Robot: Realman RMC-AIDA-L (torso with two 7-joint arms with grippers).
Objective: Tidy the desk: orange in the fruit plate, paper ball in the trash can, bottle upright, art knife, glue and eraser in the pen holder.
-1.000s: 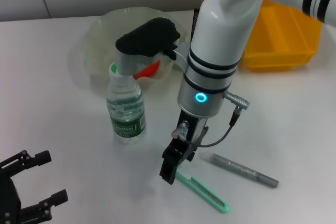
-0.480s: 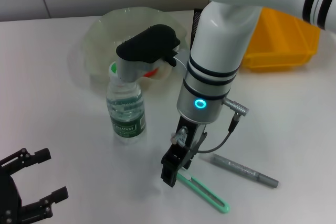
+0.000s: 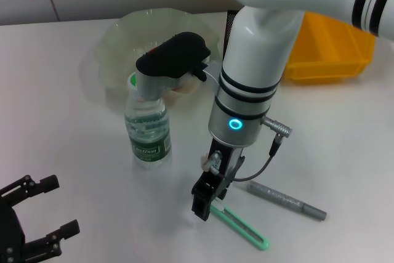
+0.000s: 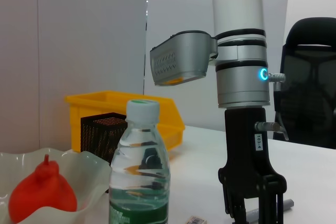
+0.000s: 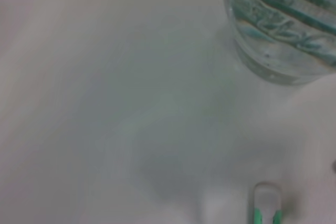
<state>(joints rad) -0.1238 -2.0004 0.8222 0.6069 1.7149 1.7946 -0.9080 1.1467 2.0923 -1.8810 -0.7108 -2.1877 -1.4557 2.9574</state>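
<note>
While the left gripper (image 3: 34, 217) sits parked with its fingers spread and empty at the near edge of the desk (image 3: 74, 164), the right gripper (image 3: 205, 200) hangs low over the far end of the green art knife (image 3: 240, 225). Its fingers are parted and do not yet have hold of the knife. Just beyond the knife, on the gripper's far right, lies a grey pen (image 3: 286, 200). Left of the gripper stands the bottle (image 3: 148, 130), already upright. Farther back are the fruit plate (image 3: 117, 47), the black mesh pen holder (image 3: 230, 24) and a yellow bin (image 3: 332, 47). Judged risk: the flat knife may slip from a shallow pinch, or the arm may clip the bottle.
</note>
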